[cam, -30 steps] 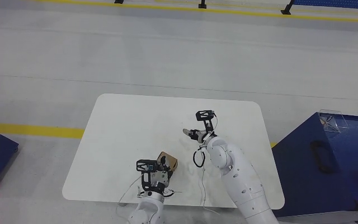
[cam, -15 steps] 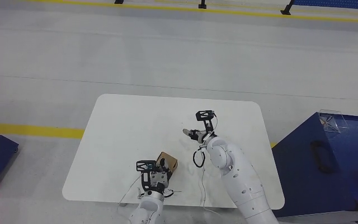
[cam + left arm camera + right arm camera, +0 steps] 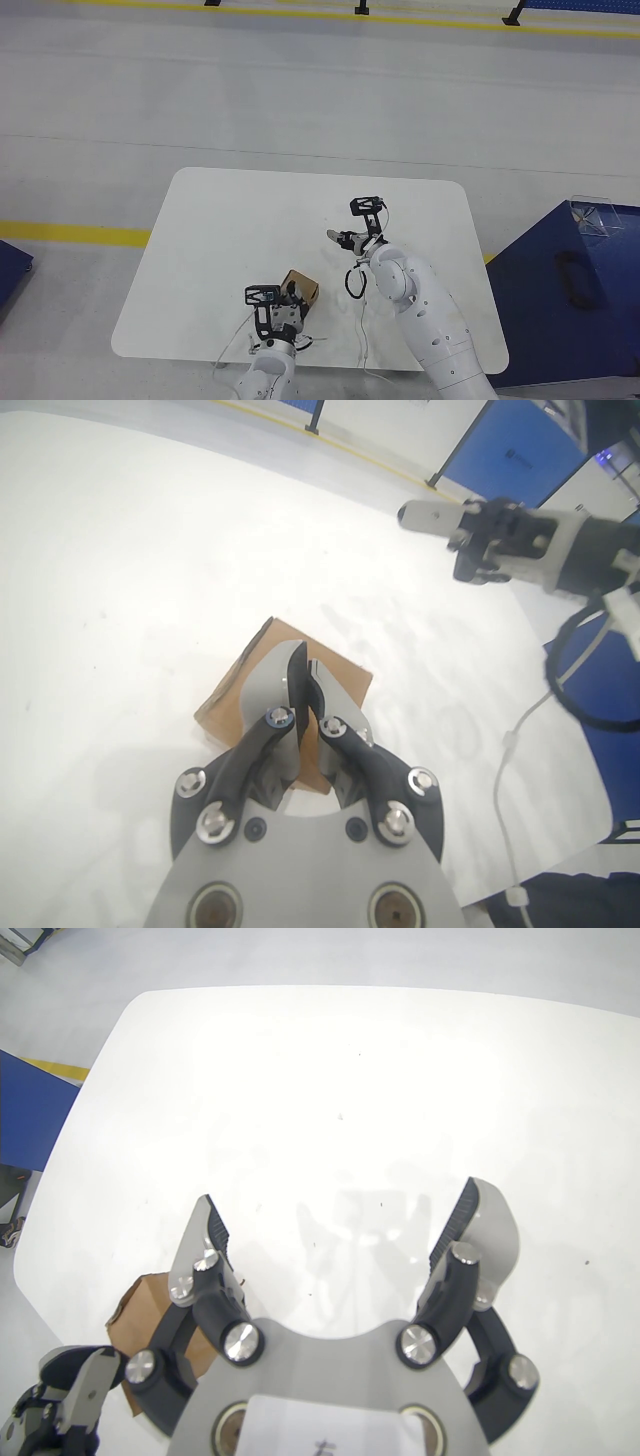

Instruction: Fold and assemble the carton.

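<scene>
L claw (image 3: 305,655) is pressed together, tips over the brown carton (image 3: 227,700) near the desk (image 3: 125,550) edge by the robot. R claw (image 3: 341,1195) is spread apart over mid-desk, well apart from carton.

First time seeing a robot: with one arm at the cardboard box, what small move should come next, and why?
Probably bring the right end effector over to the carton. It hangs open above the table, apart from the carton, while the left end effector is shut over it; folding likely needs both.
</scene>
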Available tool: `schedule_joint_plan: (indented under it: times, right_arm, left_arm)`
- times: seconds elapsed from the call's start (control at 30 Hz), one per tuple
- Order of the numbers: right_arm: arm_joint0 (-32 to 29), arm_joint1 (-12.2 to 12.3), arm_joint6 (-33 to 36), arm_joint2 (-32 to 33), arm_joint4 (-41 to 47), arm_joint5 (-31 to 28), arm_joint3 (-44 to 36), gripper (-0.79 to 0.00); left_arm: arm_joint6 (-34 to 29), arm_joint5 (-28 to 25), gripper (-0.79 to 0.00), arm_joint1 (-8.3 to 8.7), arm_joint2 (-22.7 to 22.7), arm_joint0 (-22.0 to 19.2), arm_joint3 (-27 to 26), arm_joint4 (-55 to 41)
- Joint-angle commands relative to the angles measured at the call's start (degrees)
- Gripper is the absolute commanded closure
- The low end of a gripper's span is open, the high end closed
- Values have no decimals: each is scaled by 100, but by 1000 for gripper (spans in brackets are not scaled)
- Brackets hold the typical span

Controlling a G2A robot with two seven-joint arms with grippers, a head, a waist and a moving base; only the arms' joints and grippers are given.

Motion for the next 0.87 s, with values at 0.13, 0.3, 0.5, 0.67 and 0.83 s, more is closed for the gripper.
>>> schedule_joint_plan:
  times: [0.13,0.3,0.5,0.67,0.83]
  right_arm:
    - [0,0,0,0,0,0,0,-785]
    - [0,0,0,0,0,0,0,-785]
    - [0,0,0,0,0,0,0,-785]
    - [0,0,0,0,0,0,0,-785]
    - [0,0,0,0,0,0,0,-785]
  left_arm:
    - [-185,226,0,-22,56,-64,329,193]
    - [320,150,0,-79,87,-35,115,-114]
    - [71,491,0,-115,179,-173,501,145]
    - [970,480,0,-187,155,-40,2,-237]
    - [1871,348,-785,-208,89,267,-433,-455]
